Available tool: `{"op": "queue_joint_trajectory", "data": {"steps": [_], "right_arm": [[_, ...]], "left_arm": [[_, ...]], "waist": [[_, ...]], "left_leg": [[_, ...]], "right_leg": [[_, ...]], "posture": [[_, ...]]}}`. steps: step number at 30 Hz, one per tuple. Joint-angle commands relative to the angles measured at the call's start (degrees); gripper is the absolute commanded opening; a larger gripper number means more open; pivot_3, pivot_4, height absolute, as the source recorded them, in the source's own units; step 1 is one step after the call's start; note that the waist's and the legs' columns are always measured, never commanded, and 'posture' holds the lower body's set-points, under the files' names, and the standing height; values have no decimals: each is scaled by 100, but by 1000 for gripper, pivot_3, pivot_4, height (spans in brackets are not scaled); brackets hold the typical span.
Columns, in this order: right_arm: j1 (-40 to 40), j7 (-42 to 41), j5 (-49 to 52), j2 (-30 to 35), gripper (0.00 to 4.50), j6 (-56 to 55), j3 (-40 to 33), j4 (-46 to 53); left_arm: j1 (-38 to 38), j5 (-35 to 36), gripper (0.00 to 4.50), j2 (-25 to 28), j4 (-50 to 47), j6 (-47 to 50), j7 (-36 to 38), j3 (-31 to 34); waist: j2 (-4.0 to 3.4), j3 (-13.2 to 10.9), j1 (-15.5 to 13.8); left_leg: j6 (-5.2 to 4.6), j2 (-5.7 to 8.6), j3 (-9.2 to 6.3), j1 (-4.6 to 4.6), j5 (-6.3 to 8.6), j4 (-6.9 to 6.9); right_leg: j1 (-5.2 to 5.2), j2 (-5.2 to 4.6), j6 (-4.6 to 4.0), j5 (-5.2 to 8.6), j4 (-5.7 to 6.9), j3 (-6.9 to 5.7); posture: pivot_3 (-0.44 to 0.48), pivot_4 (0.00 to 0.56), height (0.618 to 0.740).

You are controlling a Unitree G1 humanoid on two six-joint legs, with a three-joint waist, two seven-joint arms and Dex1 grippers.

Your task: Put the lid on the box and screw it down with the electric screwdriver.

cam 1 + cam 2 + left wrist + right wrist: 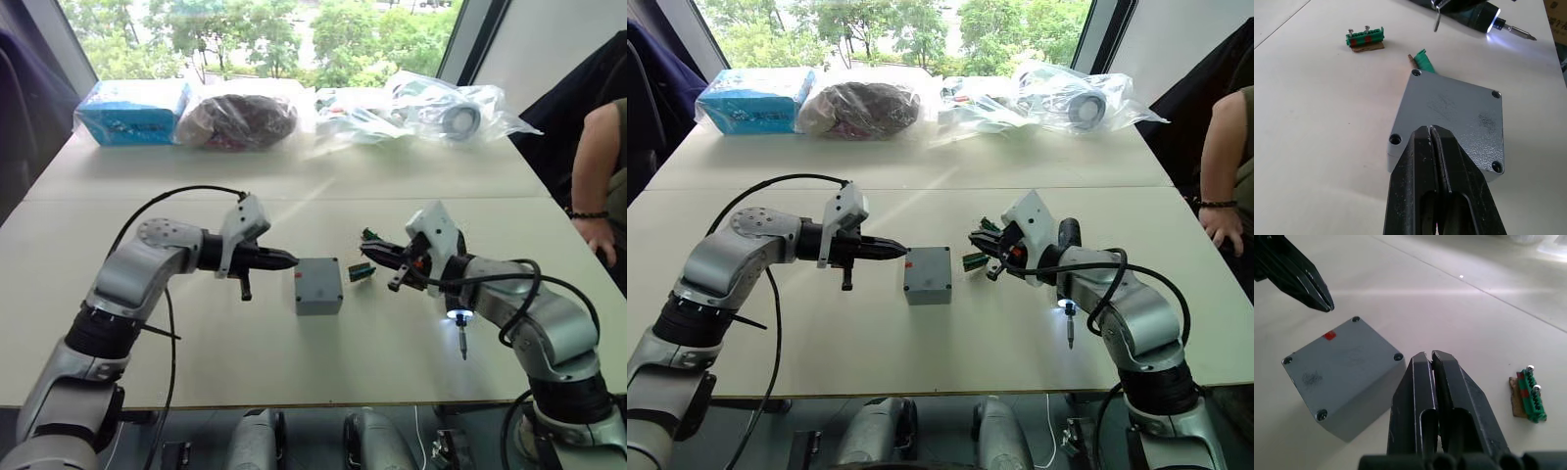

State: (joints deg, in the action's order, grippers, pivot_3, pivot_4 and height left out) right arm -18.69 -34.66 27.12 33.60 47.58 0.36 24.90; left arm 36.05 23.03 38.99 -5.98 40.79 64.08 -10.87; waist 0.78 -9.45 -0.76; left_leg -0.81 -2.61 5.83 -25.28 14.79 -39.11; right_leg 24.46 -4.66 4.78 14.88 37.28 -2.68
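Left wrist view is showing the left claw (1431,131) with its two black fingers pressed together and holding nothing, its tips hovering just over the near edge of the box (1449,125). The lid (1454,115) is sitting flat on top of the box, a screw or hole showing at each of its four corners. Beyond the box, a small green block (1422,59) is lying near the box's far corner, and a second green-and-tan block (1365,38) with two screw heads is lying farther off on the worktop (1312,122).

In the right wrist view the right claw (1429,358) is also pinched closed and empty, pointing toward the box from the opposite side, just beside its edge. A small red mark is showing on the box's upper face near the corner closest to the left claw.

In the left eye view the box is resting near the middle of the worktop, directly between the two claws. The electric screwdriver (459,328) is lying on the worktop beneath the right arm, well to the right of the box, its white light glowing and its metal bit pointing toward the worktop's near edge. At the far edge of the worktop, well behind the box, a blue packet (132,110) and several clear plastic bags (431,106) are lying. A person's arm (593,186) is resting at the right edge.
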Motion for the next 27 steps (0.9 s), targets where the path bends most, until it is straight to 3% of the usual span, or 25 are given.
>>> {"op": "queue_joint_trajectory", "data": {"steps": [1, 14, 27], "right_arm": [[75, -1, -122, 71, 78, -225, -106, -95], [-291, 102, 135, -370, 78, -86, 178, 269], [-612, 78, -203, -666, 78, -406, 679, -238]], "left_arm": [[-32, 54, 0, 56, -156, -75, -30, 178], [-62, 21, 0, 124, -72, -179, 21, 175], [-198, 45, 0, 241, -265, -179, -14, 210]], "waist": [[0, 0, 10], [0, 0, 7], [0, 0, 12]], "left_leg": [[0, 0, 0, 0, 0, 0], [0, -3, -2, 1, 0, 0], [0, -3, 0, 1, 0, 0]], "right_leg": [[0, 0, 0, 0, 0, 0], [1, 3, 0, 0, 2, -1], [1, 2, 0, 0, 3, -1]], "posture": [[0, 150, 740], [0, 150, 740], [0, 150, 740]]}}
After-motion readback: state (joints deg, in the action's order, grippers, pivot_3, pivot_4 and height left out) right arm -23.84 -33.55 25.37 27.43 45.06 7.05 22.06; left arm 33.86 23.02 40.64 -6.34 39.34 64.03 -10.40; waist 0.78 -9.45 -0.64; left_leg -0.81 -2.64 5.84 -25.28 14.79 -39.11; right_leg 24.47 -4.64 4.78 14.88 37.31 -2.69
